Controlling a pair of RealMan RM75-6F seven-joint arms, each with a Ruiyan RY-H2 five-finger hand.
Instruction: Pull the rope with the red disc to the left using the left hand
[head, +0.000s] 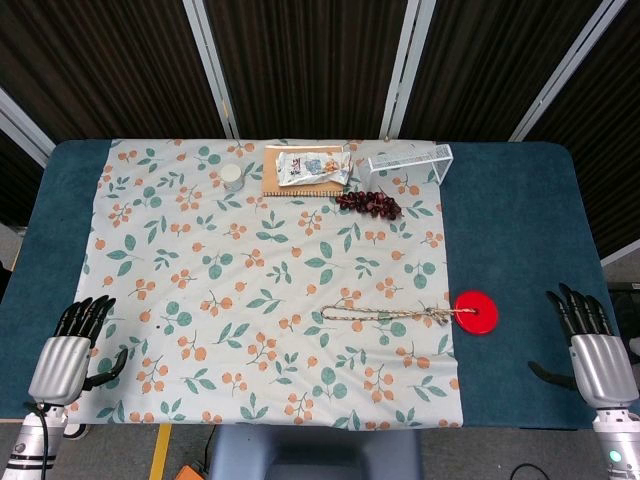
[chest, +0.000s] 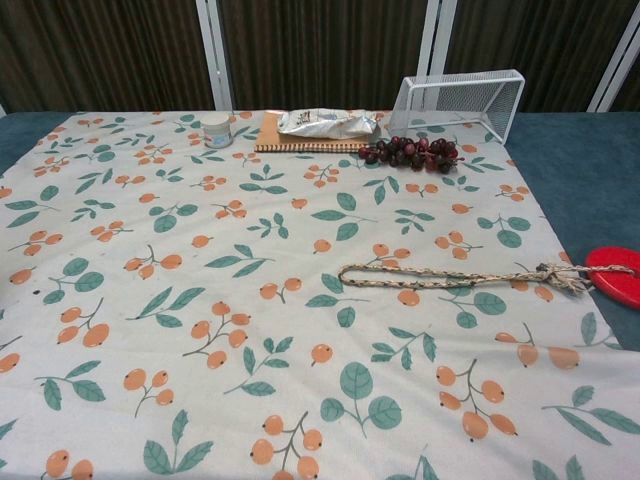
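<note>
A braided rope (head: 385, 316) (chest: 450, 277) lies across the floral cloth, its loop end pointing left and its right end tied to a red disc (head: 476, 312) (chest: 615, 275) on the blue table just past the cloth's right edge. My left hand (head: 72, 352) hovers at the near left corner, fingers apart and holding nothing, far from the rope. Holding nothing either, my right hand (head: 591, 345) hovers at the near right with fingers spread, a little right of the disc. Neither hand shows in the chest view.
At the back of the cloth (head: 200, 260) stand a small white jar (head: 233, 177), a snack packet on a spiral notebook (head: 306, 167), a bunch of dark grapes (head: 368, 203) and a tipped wire basket (head: 411, 160).
</note>
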